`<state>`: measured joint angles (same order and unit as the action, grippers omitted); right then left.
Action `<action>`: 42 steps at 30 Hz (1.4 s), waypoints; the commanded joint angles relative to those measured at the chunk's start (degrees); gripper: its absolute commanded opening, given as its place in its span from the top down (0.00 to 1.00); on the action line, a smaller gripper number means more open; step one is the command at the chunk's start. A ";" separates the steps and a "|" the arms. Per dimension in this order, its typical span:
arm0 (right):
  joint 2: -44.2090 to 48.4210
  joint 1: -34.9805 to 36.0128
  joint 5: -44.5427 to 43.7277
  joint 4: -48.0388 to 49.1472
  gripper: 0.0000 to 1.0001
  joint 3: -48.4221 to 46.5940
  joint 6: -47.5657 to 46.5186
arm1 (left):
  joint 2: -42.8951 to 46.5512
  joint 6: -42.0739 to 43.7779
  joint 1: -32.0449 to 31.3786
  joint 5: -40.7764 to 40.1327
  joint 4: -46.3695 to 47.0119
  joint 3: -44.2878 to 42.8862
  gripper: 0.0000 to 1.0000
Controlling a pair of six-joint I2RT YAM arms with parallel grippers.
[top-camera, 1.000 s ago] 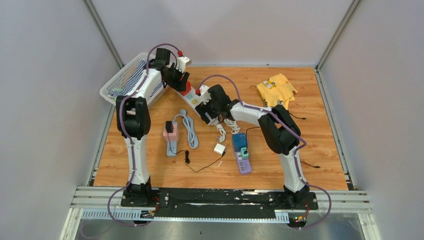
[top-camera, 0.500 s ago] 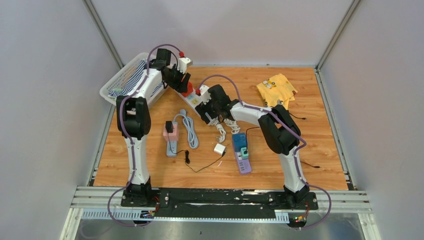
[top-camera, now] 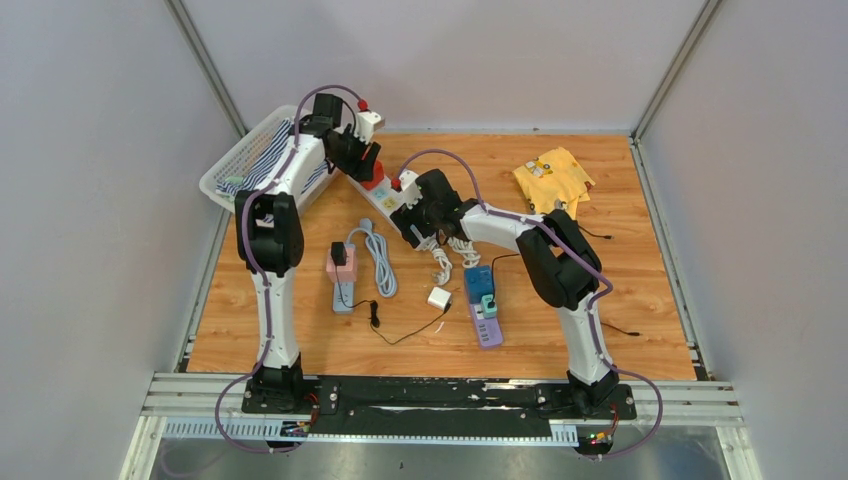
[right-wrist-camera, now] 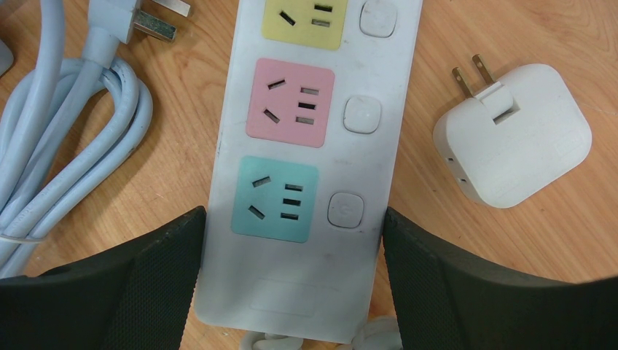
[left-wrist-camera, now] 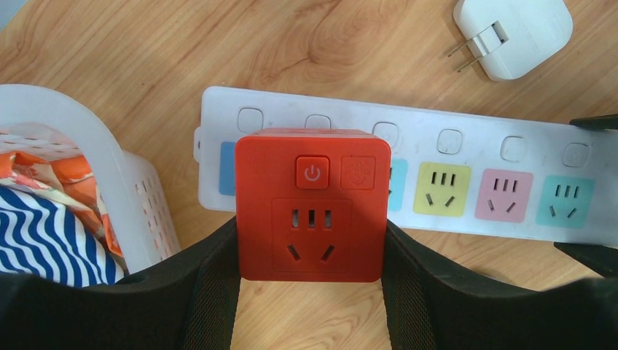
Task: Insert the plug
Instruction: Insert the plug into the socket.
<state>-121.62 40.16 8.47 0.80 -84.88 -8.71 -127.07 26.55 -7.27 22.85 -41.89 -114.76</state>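
plug — red | power strip — white | cloth blue-white striped

The red cube plug shows 2 buttons above a 5-slot socket on its upturned face. It stands over the blue end of the white power strip; whether it is seated cannot be told. The strip lies flat, with its yellow, pink and teal sockets bare.

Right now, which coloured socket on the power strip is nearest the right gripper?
The green socket at the end of the power strip, between the right gripper's fingers; the pink socket and yellow socket lie farther along.
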 commanded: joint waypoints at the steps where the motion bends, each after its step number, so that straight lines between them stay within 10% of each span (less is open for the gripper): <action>1: -1.48 1.15 0.58 -6.54 0.51 2.36 -0.25 | -1.37 0.48 -0.20 0.67 -0.01 -0.78 1.00; 42: -2.60 1.15 1.25 -6.56 0.51 1.84 0.49 | -5.27 -0.27 0.33 -4.99 -1.68 2.54 1.00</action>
<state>-121.62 40.16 8.47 0.80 -84.88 -8.62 -128.25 26.79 -6.55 23.31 -41.67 -114.06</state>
